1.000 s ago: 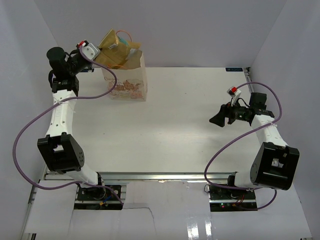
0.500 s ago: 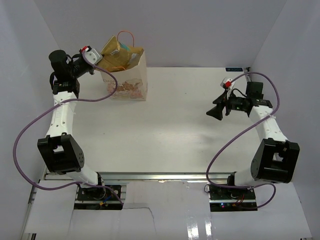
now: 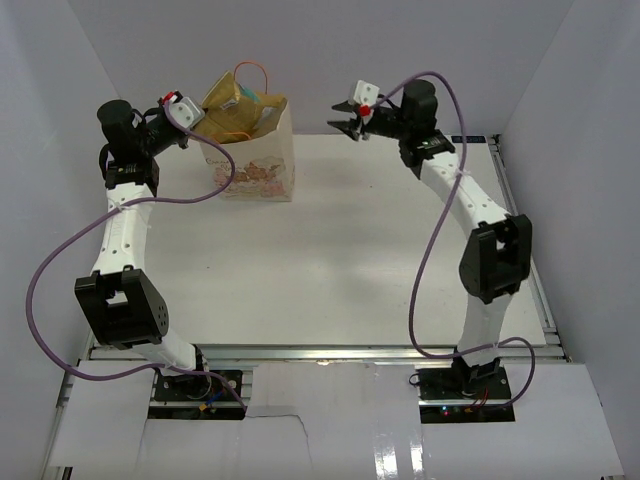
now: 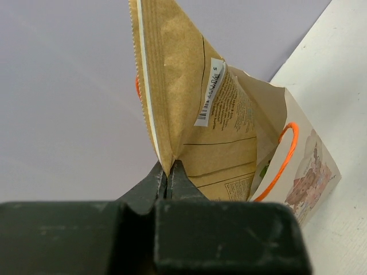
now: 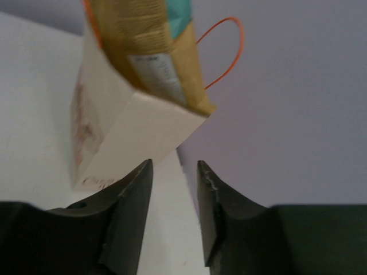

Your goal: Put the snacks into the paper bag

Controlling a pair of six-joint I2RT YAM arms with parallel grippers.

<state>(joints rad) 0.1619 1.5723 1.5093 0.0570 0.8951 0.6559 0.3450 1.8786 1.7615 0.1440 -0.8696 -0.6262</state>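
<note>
The overhead camera looks down from behind the arm bases over the whole bench [image 3: 380, 260]. The left wrist camera peers along the left pincer [image 4: 167, 177], tight against the tan pouch [image 4: 189, 114]. The right wrist one faces the paper bag [image 5: 143, 132] from close by; all three see that bag.

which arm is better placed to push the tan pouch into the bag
Left, probably: the left gripper is shut on a corner of the tan pouch poking from the paper bag. The right gripper is open, empty, short of the bag.
</note>
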